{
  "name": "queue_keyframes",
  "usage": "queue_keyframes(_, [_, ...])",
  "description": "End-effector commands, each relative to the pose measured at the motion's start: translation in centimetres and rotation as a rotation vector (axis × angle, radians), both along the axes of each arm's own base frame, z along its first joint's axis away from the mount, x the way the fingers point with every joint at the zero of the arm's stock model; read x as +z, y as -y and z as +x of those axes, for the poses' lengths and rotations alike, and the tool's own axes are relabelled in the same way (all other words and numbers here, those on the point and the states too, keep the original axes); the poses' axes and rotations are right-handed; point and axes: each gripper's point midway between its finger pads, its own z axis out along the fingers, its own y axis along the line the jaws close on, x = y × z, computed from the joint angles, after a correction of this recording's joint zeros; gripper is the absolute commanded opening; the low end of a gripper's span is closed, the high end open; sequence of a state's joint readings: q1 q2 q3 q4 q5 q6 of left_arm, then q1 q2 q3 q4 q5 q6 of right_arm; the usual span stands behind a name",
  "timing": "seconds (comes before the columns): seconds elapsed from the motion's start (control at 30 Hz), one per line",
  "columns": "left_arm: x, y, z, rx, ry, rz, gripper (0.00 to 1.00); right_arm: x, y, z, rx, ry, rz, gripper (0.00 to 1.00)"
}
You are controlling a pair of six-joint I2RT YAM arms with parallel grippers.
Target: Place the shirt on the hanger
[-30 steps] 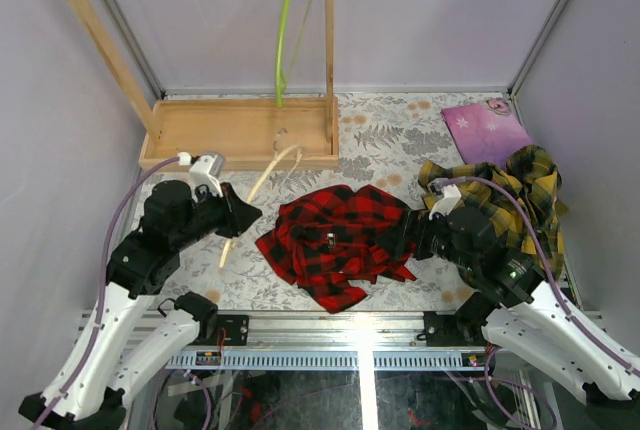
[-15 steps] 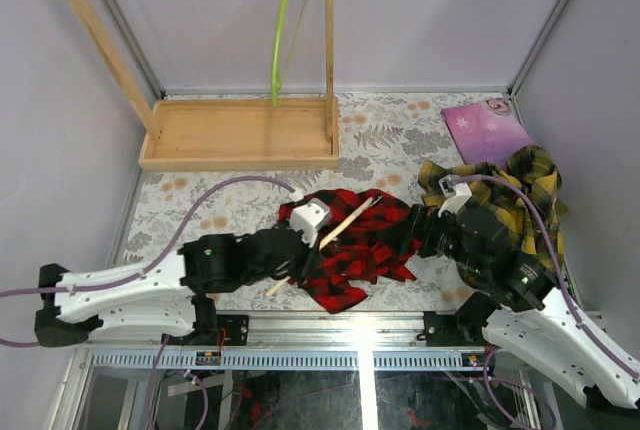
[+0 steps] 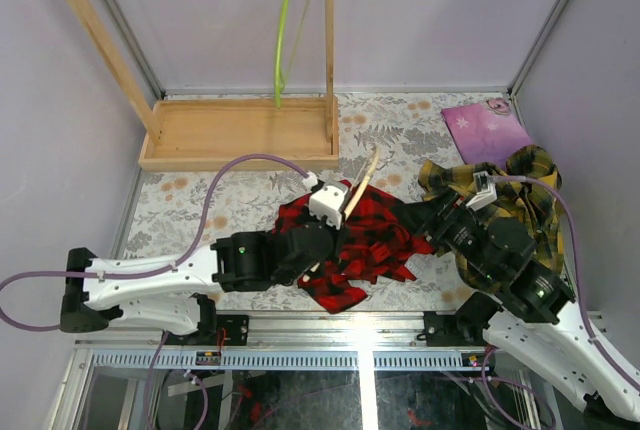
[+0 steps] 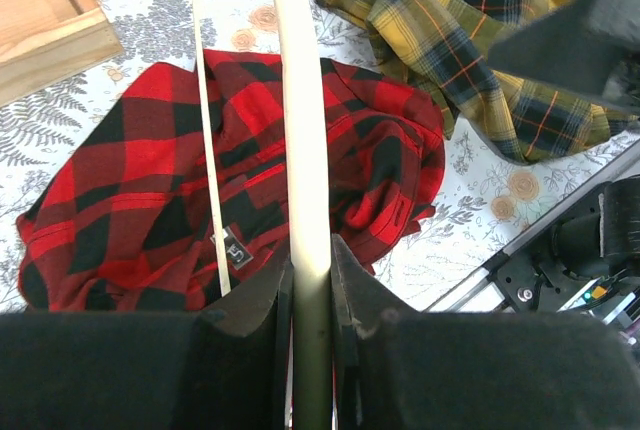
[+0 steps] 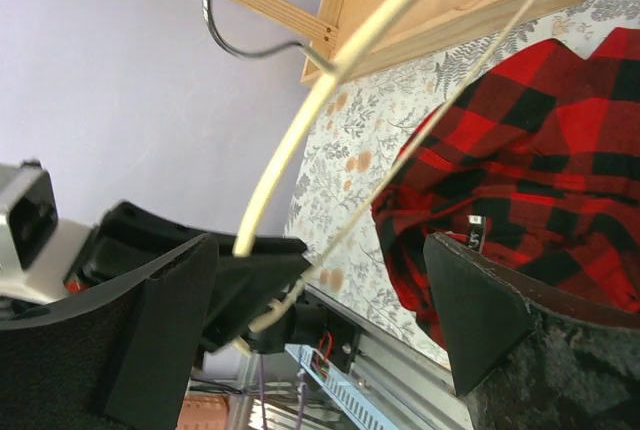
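The red-and-black plaid shirt (image 3: pixel 370 240) lies crumpled on the floral table, front centre. My left gripper (image 3: pixel 335 235) reaches over it from the left and is shut on the cream hanger (image 3: pixel 362 185), which slants away to the back right. In the left wrist view the hanger's thick arm (image 4: pixel 300 130) runs out of the shut jaws above the shirt (image 4: pixel 130 200). My right gripper (image 3: pixel 414 222) is open and empty at the shirt's right edge. Its wrist view shows the hanger (image 5: pixel 290 140), its metal hook (image 5: pixel 222 20) and the shirt (image 5: pixel 540 170).
A yellow-and-dark plaid shirt (image 3: pixel 525 185) lies bunched at the right, by my right arm. A purple sheet (image 3: pixel 485 128) is behind it. A wooden rack (image 3: pixel 240 130) with a lime-green hanger (image 3: pixel 284 30) stands at the back left.
My left arm has swung right from beside the rack with the hanger, and now holds it over the shirt, pointing more steeply away. My right gripper has risen.
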State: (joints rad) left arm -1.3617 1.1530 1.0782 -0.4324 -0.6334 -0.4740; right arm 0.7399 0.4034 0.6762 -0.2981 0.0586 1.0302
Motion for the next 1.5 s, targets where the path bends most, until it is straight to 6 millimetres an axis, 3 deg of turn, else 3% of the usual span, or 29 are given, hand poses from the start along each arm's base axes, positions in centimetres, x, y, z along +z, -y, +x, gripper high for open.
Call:
queue_keyframes(0.0, [2.6, 2.0, 0.8, 0.044, 0.052, -0.120, 0.00, 2.9, -1.7, 1.4, 0.003, 0.023, 0.144, 0.90])
queue_keyframes(0.27, [2.6, 3.8, -0.2, -0.029, 0.039, -0.151, 0.00, 0.2, -4.5, 3.1, 0.027, -0.077, 0.220, 0.80])
queue_keyframes(0.53, [1.0, 5.0, -1.5, -0.125, 0.012, -0.143, 0.00, -0.2, -5.9, 4.0, 0.051, -0.062, 0.294, 0.71])
queue_keyframes(0.7, [0.7, 5.6, -2.0, -0.160, 0.004, -0.146, 0.00, -0.8, -6.2, 4.5, 0.045, -0.078, 0.331, 0.55])
queue_keyframes(0.87, [0.1, 5.9, -2.2, -0.176, -0.008, -0.141, 0.00, -0.6, -5.9, 4.7, 0.031, -0.043, 0.379, 0.28])
queue_keyframes(0.97, [-0.5, 5.9, -2.5, -0.182, -0.024, -0.138, 0.02, -0.4, -5.1, 5.0, -0.006, -0.003, 0.434, 0.17])
queue_keyframes(1.0, [-0.6, 5.9, -2.6, -0.185, -0.029, -0.140, 0.05, -0.4, -4.8, 5.1, -0.019, 0.007, 0.452, 0.12])
queue_keyframes(1.1, [-0.6, 5.6, -2.8, -0.184, -0.046, -0.158, 0.35, -0.2, -4.4, 5.2, -0.034, 0.026, 0.461, 0.01])
queue_keyframes(1.13, [-0.6, 5.3, -2.8, -0.177, -0.049, -0.164, 0.46, -0.1, -4.4, 5.2, -0.032, 0.031, 0.451, 0.00])
queue_keyframes(1.2, [-0.4, 4.8, -2.9, -0.170, -0.053, -0.177, 0.58, 0.0, -4.5, 5.2, -0.032, 0.033, 0.429, 0.00])
queue_keyframes(1.47, [1.8, 1.6, -3.5, -0.190, -0.021, -0.208, 0.73, 0.4, -2.1, 4.9, -0.110, 0.105, 0.466, 0.00])
